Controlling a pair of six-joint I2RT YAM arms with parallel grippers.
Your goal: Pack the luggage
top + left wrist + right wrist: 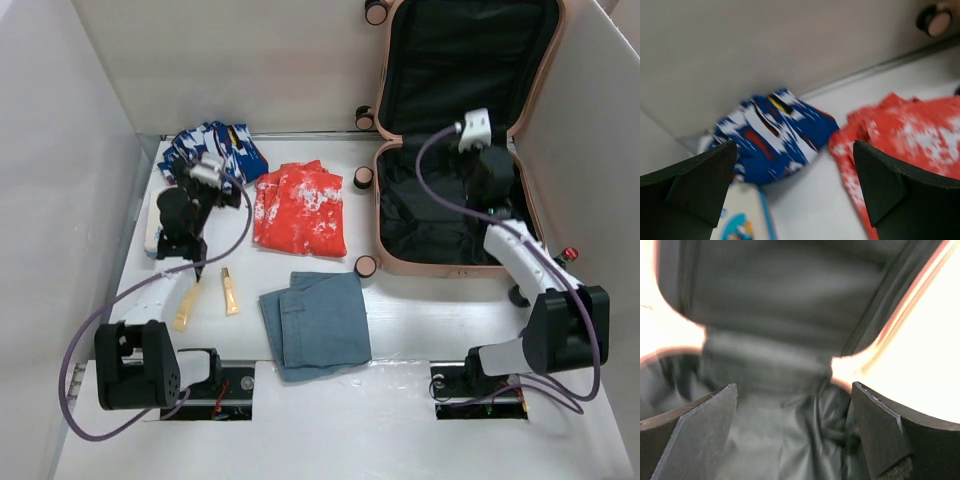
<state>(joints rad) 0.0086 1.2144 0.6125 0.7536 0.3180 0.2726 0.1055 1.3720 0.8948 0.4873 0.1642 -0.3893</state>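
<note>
Luggage (425, 225) looks empty: first pick. L fingers (695, 185) wide near blue patterned garment (775, 132), R fingers (690, 440) wide inside luggage. Next: descend, pinch cloth.

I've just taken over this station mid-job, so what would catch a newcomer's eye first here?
The open peach-pink luggage at the far right dominates, with the right gripper open inside it over the black lining. Left of it on the table lie a red-and-white garment, a blue patterned garment and folded denim, none packed yet. The left gripper hangs open near the blue one.
</note>
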